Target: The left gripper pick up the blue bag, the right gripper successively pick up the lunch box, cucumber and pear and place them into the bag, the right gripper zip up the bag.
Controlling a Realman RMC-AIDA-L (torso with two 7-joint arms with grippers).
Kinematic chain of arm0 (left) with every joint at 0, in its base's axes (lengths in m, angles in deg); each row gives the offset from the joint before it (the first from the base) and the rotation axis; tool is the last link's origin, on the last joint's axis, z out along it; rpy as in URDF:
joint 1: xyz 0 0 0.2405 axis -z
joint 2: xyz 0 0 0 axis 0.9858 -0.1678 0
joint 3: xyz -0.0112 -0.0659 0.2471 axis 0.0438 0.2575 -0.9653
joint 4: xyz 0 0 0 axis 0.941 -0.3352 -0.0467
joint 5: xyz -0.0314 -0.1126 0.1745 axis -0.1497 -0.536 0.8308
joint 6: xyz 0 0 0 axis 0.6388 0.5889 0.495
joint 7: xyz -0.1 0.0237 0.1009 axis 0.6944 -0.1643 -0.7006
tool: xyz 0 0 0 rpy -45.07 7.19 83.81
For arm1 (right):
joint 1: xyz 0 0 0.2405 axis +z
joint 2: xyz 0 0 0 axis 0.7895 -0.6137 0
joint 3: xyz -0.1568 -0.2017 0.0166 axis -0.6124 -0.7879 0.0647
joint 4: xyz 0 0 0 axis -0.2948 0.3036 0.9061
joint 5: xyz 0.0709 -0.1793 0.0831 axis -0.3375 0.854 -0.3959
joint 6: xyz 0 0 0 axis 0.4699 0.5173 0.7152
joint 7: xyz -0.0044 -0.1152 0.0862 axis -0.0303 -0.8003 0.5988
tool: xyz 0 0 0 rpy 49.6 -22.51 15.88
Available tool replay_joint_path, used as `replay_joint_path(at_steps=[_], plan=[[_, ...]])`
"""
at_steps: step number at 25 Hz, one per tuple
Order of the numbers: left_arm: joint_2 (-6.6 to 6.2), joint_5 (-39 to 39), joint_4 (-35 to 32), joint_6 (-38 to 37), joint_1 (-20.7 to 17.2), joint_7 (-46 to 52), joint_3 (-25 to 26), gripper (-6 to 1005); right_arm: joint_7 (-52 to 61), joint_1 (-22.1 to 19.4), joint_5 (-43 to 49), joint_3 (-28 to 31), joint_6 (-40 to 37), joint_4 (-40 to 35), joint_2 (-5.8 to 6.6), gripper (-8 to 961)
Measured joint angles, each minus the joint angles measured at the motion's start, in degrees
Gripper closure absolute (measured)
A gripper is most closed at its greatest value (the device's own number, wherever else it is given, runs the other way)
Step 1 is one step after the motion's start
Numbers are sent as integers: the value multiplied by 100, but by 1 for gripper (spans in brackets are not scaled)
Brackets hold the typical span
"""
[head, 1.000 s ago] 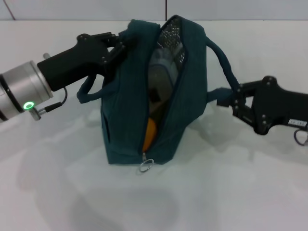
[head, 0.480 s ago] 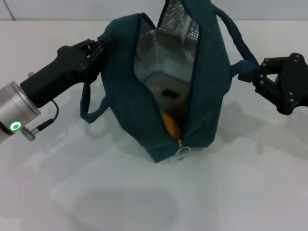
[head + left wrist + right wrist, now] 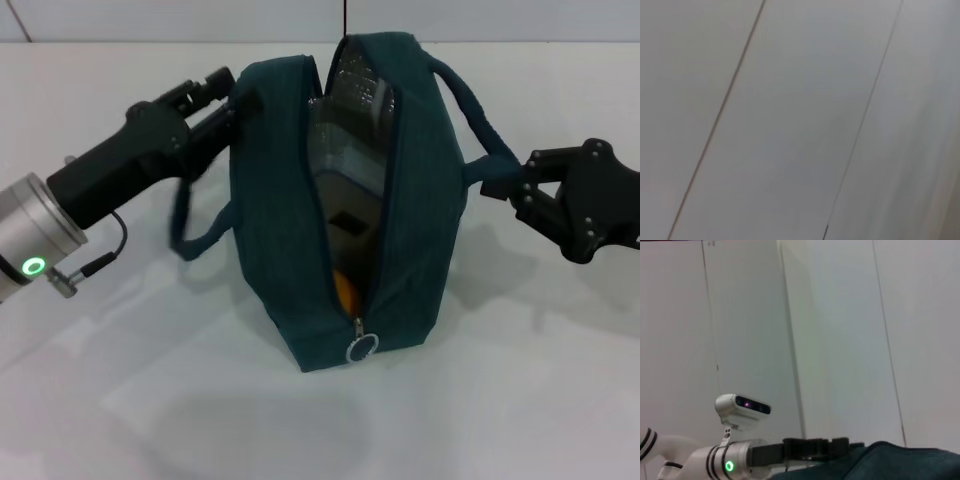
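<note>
Blue bag (image 3: 270, 200) unzipped, left gripper (image 3: 222, 95) jaws opening at its side, right gripper (image 3: 505, 188) jaws gripping its handle

The left gripper (image 3: 222, 95) is seen on the left of the head view, its black body angled up and to the right from a silver wrist with a green lit ring. Its fingers are opening at the upper edge of the blue bag (image 3: 270, 210). The right gripper (image 3: 500, 187) is reached in from the right at about the same height, and its black fingers are clamped on one handle of that bag.
</note>
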Motion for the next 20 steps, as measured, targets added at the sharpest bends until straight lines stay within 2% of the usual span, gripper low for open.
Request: replay_joint_path(at_steps=[8,10,16,20], plan=[[-20,-650,279,-497,-110,-119,13,347,-71,18,-5,-58,-8,125,-15,884],[-30,-638,277,-750,-221,-243,13,306,-159,31,-25,-57,-10,179,-27,884],[-89,-244,278,-1805,-950,-1252,-9,183,-537,101,-483,-50,-14,548,-60,884],[-94,127,300,-1872,-1410,-1772,0,178,-805,106,-856,-37,4,828,-59,884]])
